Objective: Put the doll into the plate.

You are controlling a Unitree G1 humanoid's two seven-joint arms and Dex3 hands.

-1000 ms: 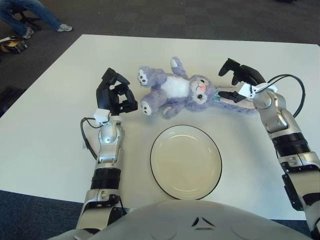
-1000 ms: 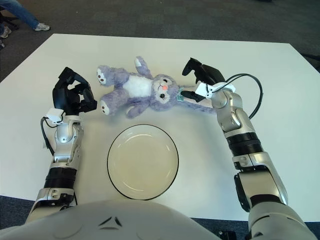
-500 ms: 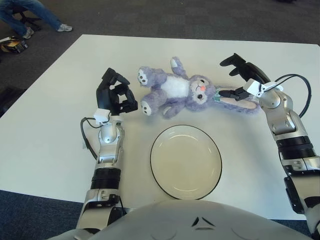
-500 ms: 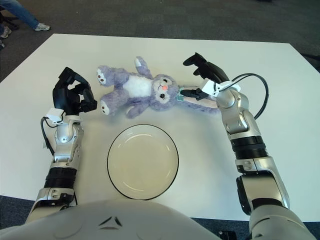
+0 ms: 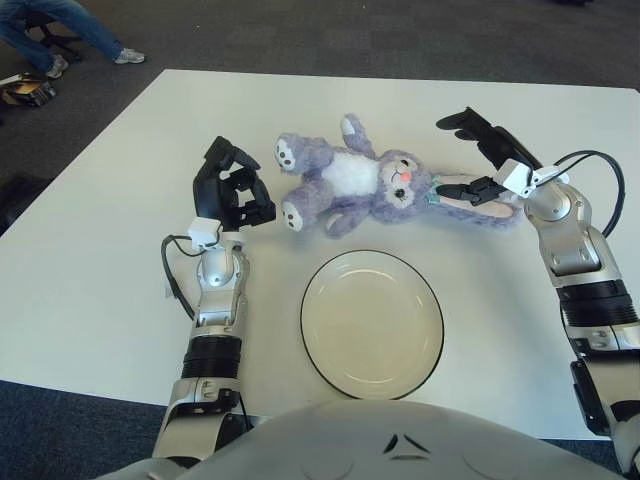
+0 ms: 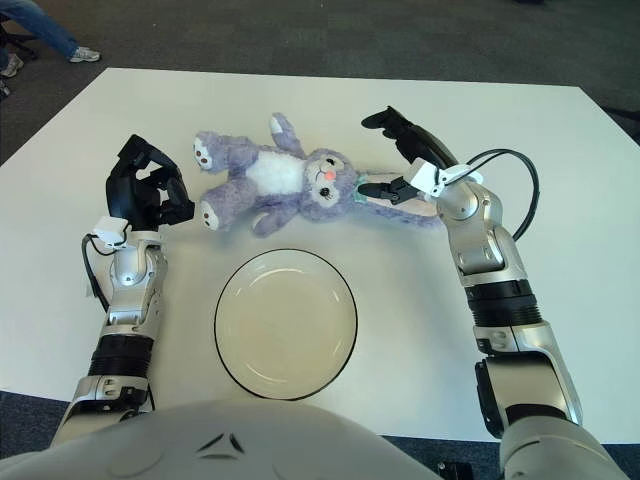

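A purple plush doll (image 5: 355, 184) with a white belly lies on its back on the white table, just beyond a cream plate (image 5: 372, 322) with a dark rim. My right hand (image 5: 480, 160) is open, fingers spread, right of the doll's head and over its long ear; one finger rests by the ear. My left hand (image 5: 232, 190) stands upright left of the doll's feet, fingers curled, holding nothing.
The white table (image 5: 100, 250) fills the view, with dark carpet beyond its far edge. A person's legs (image 5: 60, 30) and a chair show at the far left corner. A black cable loops off my right wrist (image 5: 600, 190).
My right hand has opened its fingers wider and its wrist has shifted a little to the right. The doll, the plate and my left hand have not moved.
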